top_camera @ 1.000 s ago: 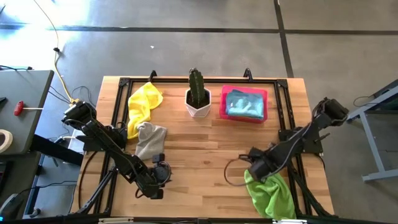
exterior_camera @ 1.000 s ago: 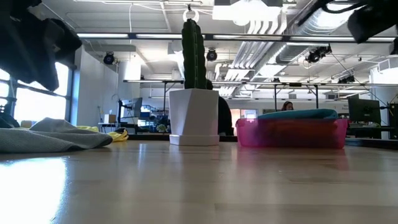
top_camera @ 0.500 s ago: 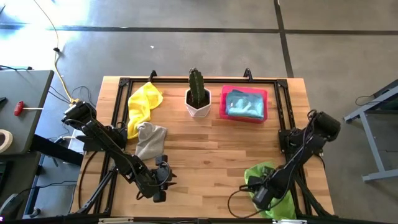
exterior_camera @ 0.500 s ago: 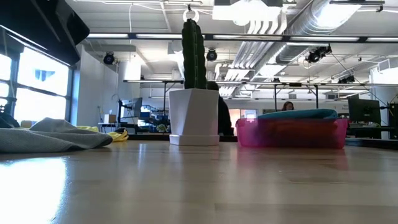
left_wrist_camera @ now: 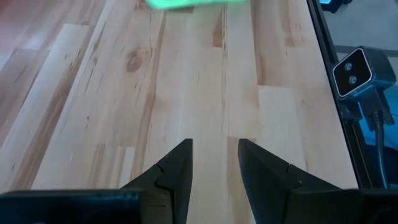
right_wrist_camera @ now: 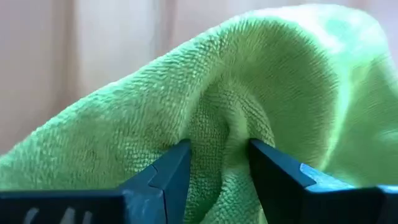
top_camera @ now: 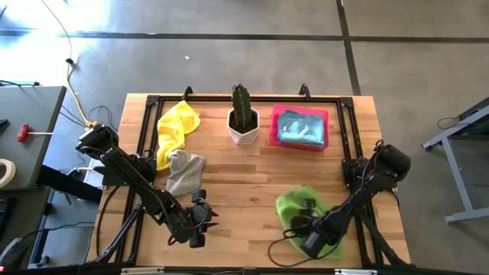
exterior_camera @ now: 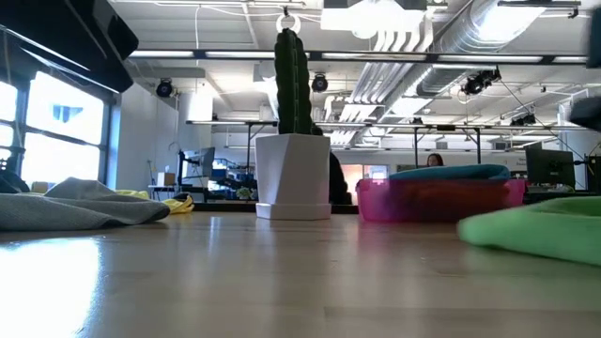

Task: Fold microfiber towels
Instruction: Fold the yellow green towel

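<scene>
Pinching a fold of the lime green towel [right_wrist_camera: 249, 112] near the table's front right, the right gripper [right_wrist_camera: 217, 163] is seemingly spreading it flat for folding, while the left gripper [left_wrist_camera: 214, 163] is waiting, fingers spread and empty.

High view looks straight down over the whole bench [top_camera: 252, 183]. Low view sits at bench-top level, facing the room, cactus pot [exterior_camera: 293, 176] close ahead; both catch the pink tray [top_camera: 299, 127]. Left wrist view peers along bare boards; right wrist view is pressed up against the green towel [right_wrist_camera: 249, 93].
</scene>
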